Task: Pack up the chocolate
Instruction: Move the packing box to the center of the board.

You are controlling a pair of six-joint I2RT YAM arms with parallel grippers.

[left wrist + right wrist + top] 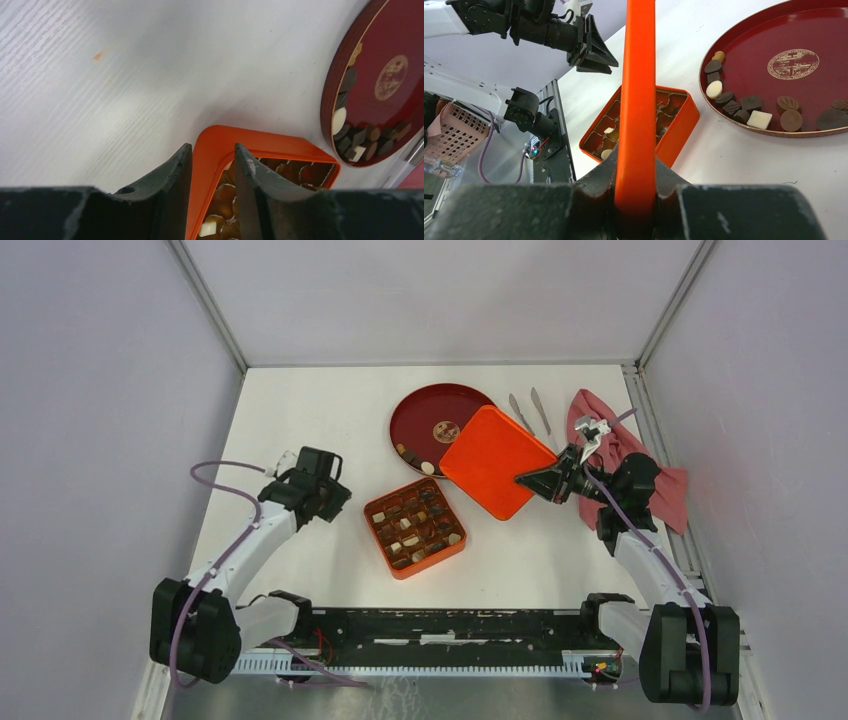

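An open orange box point(374, 517) with divided cells holds several chocolate pieces point(420, 523). More chocolate point(414, 458) lies along the near edge of the red plate point(452, 398), dark and cream pieces point(749, 107) alike. My right gripper point(527, 480) is shut on the edge of the orange lid point(495, 460), holding it tilted above the table between plate and box; the lid point(639, 75) runs straight out from the gripper point(636, 167). My left gripper point(346, 503) is open beside the box's left corner point(220, 145), which shows between its fingertips point(212, 146).
Two metal utensils point(530, 410) lie behind the lid, and a red cloth point(655, 475) lies at the right under the right arm. The black base rail point(450, 630) runs along the near edge. A pink perforated basket point(449, 135) stands off the table.
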